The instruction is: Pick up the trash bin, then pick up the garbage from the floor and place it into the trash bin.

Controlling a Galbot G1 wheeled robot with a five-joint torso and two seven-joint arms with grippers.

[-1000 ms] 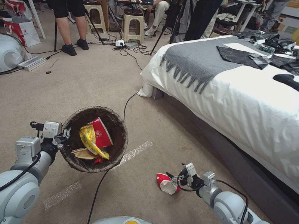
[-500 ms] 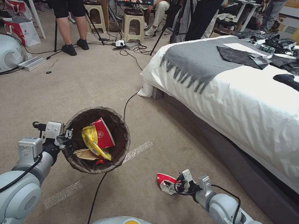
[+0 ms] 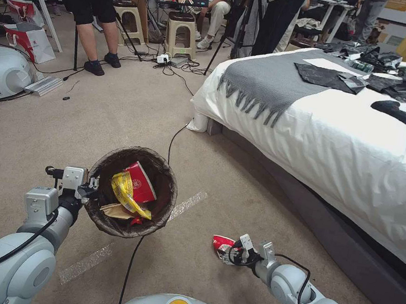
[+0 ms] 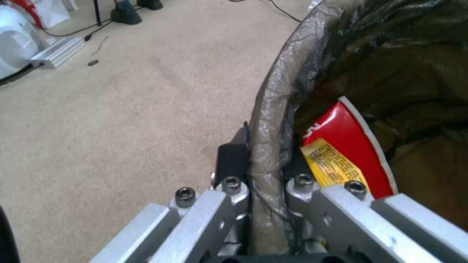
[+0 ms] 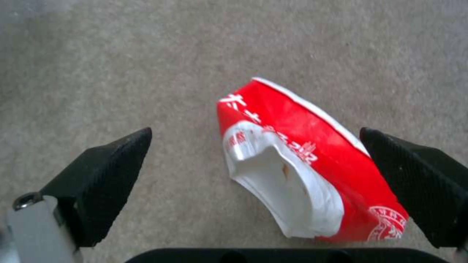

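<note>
A: Why does the left gripper hold the trash bin at the rim?

B: I think the rim is the only thin, firm edge of it. In the left wrist view the fingers are closed tight on the rim, one outside and one inside, pressing the wrinkled dark bag against the plastic. So the bin hangs above the carpet with its mouth open upward, ready to receive litter.

A: And the right gripper?

B: It is low, to the right of the bin, with its jaws wide apart and holding nothing. A crushed red-white carton lies on the carpet between the ribbed black pads. It looks like glossy, soft cardboard, so it should flatten easily when squeezed.

A: What is inside the bin?

B: A red cup, a shiny yellow wrapper, and tan paper.
</note>
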